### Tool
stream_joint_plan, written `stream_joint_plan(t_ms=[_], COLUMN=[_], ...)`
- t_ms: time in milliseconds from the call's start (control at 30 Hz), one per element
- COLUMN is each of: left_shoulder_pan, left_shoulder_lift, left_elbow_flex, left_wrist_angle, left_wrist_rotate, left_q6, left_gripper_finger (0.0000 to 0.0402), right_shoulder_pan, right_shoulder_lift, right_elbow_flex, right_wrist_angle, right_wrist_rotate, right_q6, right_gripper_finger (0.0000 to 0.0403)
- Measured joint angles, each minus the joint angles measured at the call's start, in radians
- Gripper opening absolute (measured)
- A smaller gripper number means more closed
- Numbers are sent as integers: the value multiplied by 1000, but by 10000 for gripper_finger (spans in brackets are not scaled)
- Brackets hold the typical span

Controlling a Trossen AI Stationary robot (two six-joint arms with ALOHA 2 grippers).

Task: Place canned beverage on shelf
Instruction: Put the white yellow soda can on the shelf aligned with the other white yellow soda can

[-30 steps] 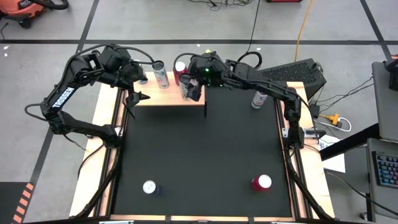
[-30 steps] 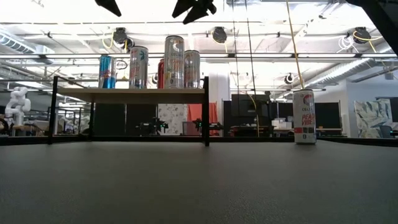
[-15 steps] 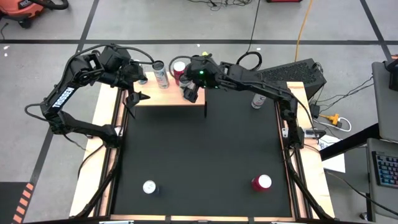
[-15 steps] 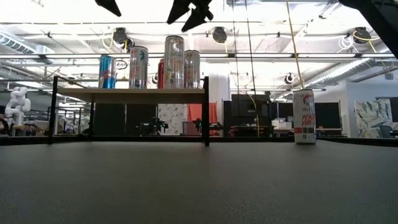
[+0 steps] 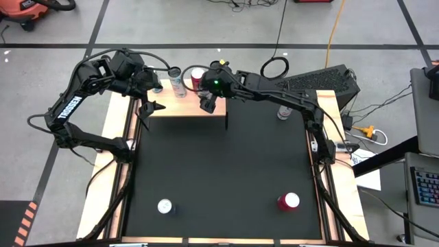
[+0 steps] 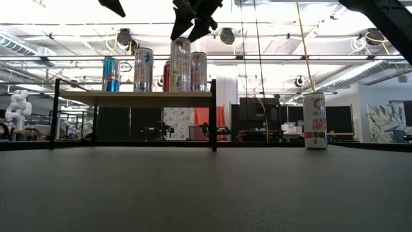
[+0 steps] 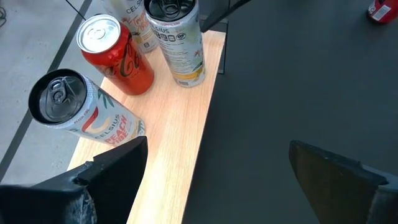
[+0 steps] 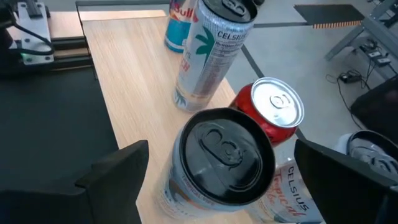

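High view: the shelf [image 5: 180, 104] sits at twelve o'clock on the black table [image 5: 219, 171], with several cans on it. The right gripper [image 5: 208, 103] hangs over the shelf's right end, above a tall can; the left gripper [image 5: 149, 108] waits over its left end. A silver can [image 5: 164, 206] stands at seven o'clock, a red can [image 5: 288, 201] at five o'clock, and another can [image 5: 283, 110] at two o'clock on the table.

Low view: five cans stand upright on the shelf [image 6: 135, 97]. The right gripper [image 6: 193, 22] hovers just above the tallest can [image 6: 180, 64], its jaws spread and holding nothing. A peach can [image 6: 314, 120] stands apart on the table at three o'clock.

Left wrist view: the left jaws stand wide apart and empty above the shelf board [image 7: 168, 149]; a red soda can [image 7: 115, 55] and pale cans stand ahead.

Right wrist view: the right jaws are wide, empty, straddling a dark-topped can [image 8: 217, 162] without touching it; a red can [image 8: 270, 115] stands just beside.
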Motion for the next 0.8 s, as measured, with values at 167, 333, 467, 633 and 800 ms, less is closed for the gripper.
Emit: stream_joint_plan(t_ms=[167, 333, 467, 633, 800], left_shoulder_pan=[0, 0, 0, 0, 0], left_shoulder_lift=[0, 0, 0, 0, 0], left_elbow_flex=[0, 0, 0, 0, 0], left_wrist_angle=[0, 0, 0, 0, 0], left_wrist_rotate=[0, 0, 0, 0, 0], left_q6=[-5, -5, -5, -5, -5], left_gripper_finger=[389, 389, 389, 389, 389], right_shoulder_pan=[-8, -8, -8, -8, -8], right_shoulder_lift=[9, 23, 34, 47, 47], right_elbow_flex=[0, -1, -1, 0, 0], right_wrist_angle=[6, 7, 0, -2, 0], right_wrist_rotate=[-3, -4, -3, -3, -3], right_q6=[-19, -37, -45, -45, -45], right_gripper_finger=[387, 387, 387, 382, 353])
